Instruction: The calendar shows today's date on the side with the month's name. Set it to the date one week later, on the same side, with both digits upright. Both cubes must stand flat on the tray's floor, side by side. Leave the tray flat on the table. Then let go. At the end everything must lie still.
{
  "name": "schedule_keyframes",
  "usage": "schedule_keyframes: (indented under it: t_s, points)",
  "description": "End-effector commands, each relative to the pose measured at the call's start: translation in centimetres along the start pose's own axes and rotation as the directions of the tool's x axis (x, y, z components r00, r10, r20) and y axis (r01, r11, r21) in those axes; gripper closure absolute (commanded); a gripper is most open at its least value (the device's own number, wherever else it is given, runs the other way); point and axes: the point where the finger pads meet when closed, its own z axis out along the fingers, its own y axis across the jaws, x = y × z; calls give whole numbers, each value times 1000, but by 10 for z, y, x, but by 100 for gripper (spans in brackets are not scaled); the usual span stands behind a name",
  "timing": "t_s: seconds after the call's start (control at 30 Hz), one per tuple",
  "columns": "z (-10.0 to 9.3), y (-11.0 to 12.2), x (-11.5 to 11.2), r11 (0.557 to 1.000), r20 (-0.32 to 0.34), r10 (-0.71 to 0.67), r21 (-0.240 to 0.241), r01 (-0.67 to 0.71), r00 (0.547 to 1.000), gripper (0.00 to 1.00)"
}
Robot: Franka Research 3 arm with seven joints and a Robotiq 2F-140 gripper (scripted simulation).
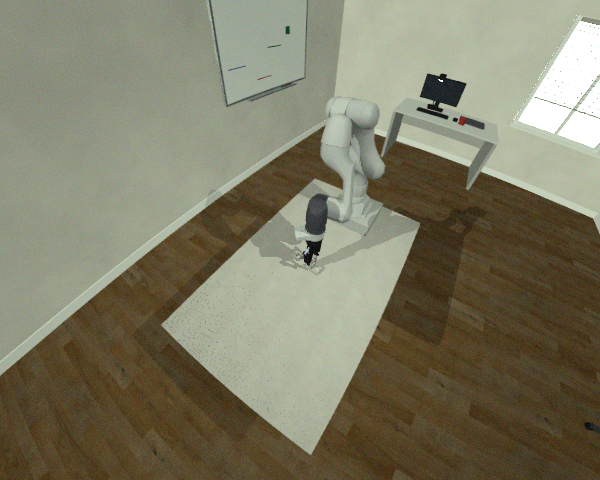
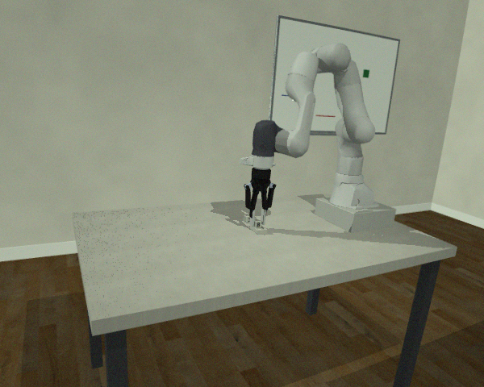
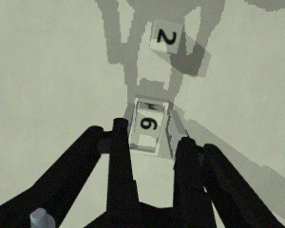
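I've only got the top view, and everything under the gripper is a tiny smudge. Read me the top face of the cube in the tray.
Observer: The wrist view shows the cube in the tray with a 6 or 9 on top, lying sideways; I can't tell which.

Operator: Now give me the other cube.

Observer: In the wrist view, the other cube sits outside the tray, its top face reading 2, also sideways.

Operator: Report on the fingers.

Observer: From the wrist, the gripper has one finger on each side of the tray's cube; contact isn't clear.
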Motion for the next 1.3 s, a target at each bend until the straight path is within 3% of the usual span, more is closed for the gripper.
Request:
schedule_keyframes:
  t_s: [0.0,0.5,0.53,1.27]
  points:
    - [-1,-2,0,1000,0,4,5,-4,1000,72]
    - [-1,-2,0,1000,0,4,5,-4,1000,72]
    - [-1,-2,0,1000,0,4,5,-4,1000,84]
    - [-1,-2,0,1000,0,4,5,-4,1000,84]
